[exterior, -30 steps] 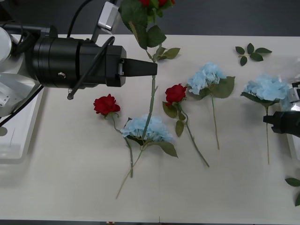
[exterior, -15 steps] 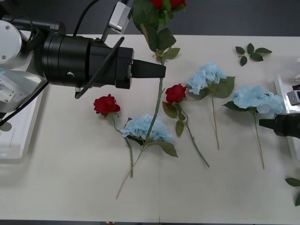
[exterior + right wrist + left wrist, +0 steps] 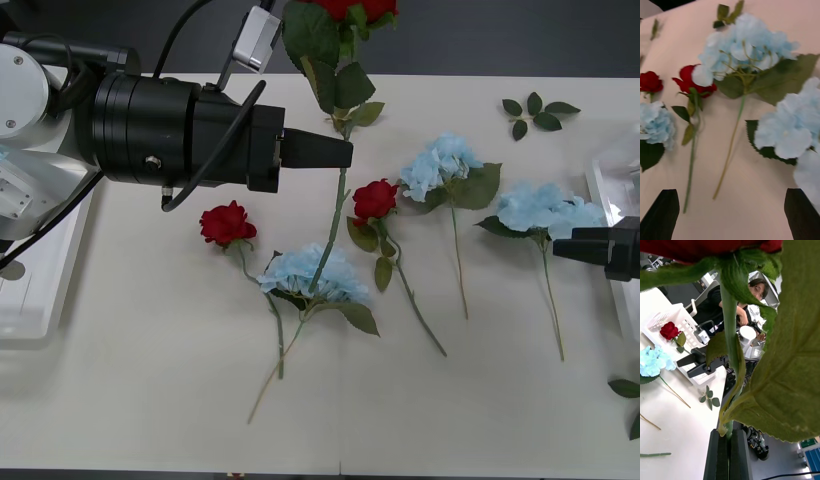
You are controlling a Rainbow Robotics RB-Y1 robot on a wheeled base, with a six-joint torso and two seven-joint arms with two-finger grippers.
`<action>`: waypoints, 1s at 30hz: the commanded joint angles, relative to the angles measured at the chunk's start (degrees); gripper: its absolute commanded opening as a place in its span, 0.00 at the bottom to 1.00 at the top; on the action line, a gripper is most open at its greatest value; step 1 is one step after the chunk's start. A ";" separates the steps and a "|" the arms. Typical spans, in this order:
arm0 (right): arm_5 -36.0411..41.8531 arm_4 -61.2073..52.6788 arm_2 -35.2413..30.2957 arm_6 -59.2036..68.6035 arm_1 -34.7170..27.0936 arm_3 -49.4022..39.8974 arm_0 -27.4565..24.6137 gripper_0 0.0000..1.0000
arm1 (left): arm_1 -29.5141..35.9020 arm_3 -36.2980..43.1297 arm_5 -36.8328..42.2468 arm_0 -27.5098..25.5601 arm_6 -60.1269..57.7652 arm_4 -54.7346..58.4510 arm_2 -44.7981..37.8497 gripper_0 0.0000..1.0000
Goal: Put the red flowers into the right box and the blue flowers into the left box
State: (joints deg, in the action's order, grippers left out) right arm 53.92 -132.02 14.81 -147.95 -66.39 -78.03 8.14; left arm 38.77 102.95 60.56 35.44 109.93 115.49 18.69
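Left gripper [image 3: 345, 153] is up over the middle of the pale tabletop [image 3: 150, 400] on my feed, black fingers [image 3: 728, 453] clamped tight on the thin green stem of a deep-red artificial rose [image 3: 345, 10]. That rose hangs off the table with its head up at the far edge of the front view and its stem tip dangling over a fluffy pale-blue hydrangea head [image 3: 315, 275] lying below.

Right gripper [image 3: 557, 245] sits low at the right side of the table, its fingers [image 3: 662, 213] spread wide with nothing between them, just beside another pale-blue hydrangea stem [image 3: 545, 210] that lies flat on the table.

What's on the table otherwise: a third blue hydrangea [image 3: 440, 165] near the middle, and two more small red roses, one [image 3: 227, 223] left of centre and one [image 3: 375, 200] just beside the third hydrangea, both flat.

Shallow white plastic tray on the right [image 3: 605, 180] pokes in at the right edge. In the left wrist view it has one red rose [image 3: 670, 330] lying inside it. Matching white tray on the left [image 3: 40, 300] sits at the left edge, mostly under the left arm, so I can't tell what's in it.
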 commanded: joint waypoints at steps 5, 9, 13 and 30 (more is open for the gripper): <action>5.93 -14.14 -0.84 -7.05 -1.11 -5.99 -0.84 0.82 | 0.25 1.90 -0.35 1.92 1.60 0.43 0.03 0.00; 5.93 -17.83 -0.84 -7.05 0.56 -9.95 -1.98 0.81 | 0.25 1.90 -0.35 1.92 1.60 0.43 0.03 0.00; 5.76 -19.85 -0.84 -7.05 3.46 -13.46 -3.21 0.82 | 0.25 1.90 -0.35 1.92 1.60 0.43 0.03 0.00; 7.25 -21.52 0.13 -7.05 15.59 -26.21 -6.64 0.82 | 0.25 1.90 -0.35 1.92 1.60 0.43 0.03 0.00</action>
State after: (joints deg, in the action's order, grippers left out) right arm 61.03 -153.18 14.81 -153.93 -52.24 -101.37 1.56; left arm 38.77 102.97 60.56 35.44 109.93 115.49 18.69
